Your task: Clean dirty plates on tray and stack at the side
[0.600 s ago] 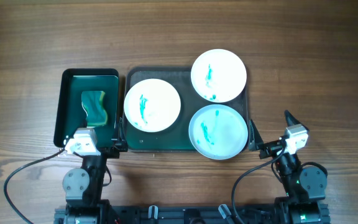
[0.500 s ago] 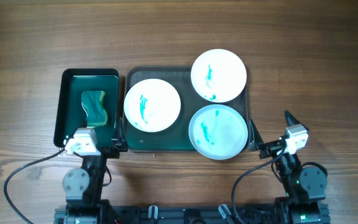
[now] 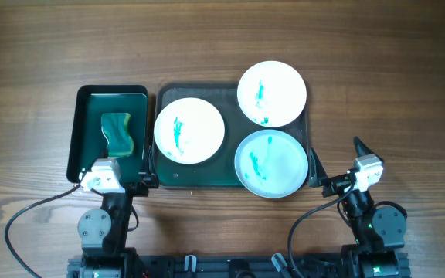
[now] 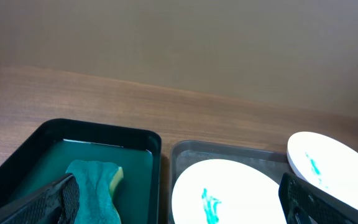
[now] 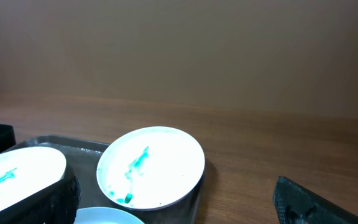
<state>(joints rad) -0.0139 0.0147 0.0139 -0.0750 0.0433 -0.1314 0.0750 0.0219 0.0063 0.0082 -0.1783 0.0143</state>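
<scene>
1. gaping wide, left gripper [image 3: 111,174] holds nothing, at the black tray's [image 3: 74,131] near end.
2. right gripper [image 3: 337,161] fully open too, empty, beside tray [image 3: 199,176].
3. three teal-smeared plates on tray: left plate [image 3: 189,130]; far plate [image 3: 272,93] and near plate [image 3: 271,164] overhang the rim.
4. sponge [image 3: 117,131] in black tray.

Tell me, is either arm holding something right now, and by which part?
Nothing is held. The left end effector and the right end effector both stand open and empty.
</scene>
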